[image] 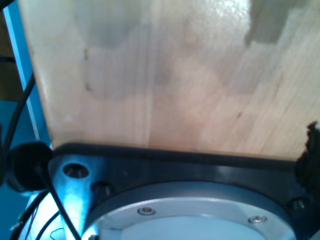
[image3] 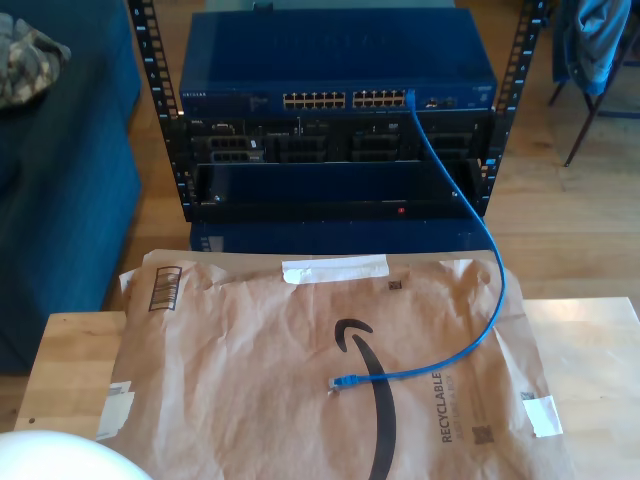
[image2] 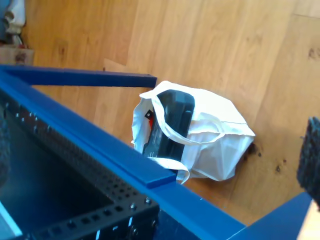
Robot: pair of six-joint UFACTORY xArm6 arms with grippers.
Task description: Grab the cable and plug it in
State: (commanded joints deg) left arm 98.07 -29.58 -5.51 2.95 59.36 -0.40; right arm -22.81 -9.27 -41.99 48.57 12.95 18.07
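Blue cable (image3: 470, 250): one end already sits in a port at the exterior view's right end of the network switch (image3: 335, 98); from there it hangs down past the rack (image3: 335, 165) front and curves back across the brown paper mailer (image3: 330, 370).
Free plug (image3: 338, 383): lies flat on the mailer near the printed arrow, pointing toward the exterior view's left, apart from everything else.
My first gripper: its wrist view looks over pale wood tabletop (image: 165, 75) and a grey metal base plate (image: 195, 215); the fingers are spread.
My second gripper: its wrist view looks down past the blue rack frame (image2: 100, 145) to a white tote bag (image2: 200, 140) on the floor; fingers likewise spread.
Step in hand: reaching for the free plug, by my judgement; nothing is held yet.
Doing it well: come down just behind the plug, pinch the boot rather than the loose cord, keep the clip side clear, then carry it level to an empty switch port.
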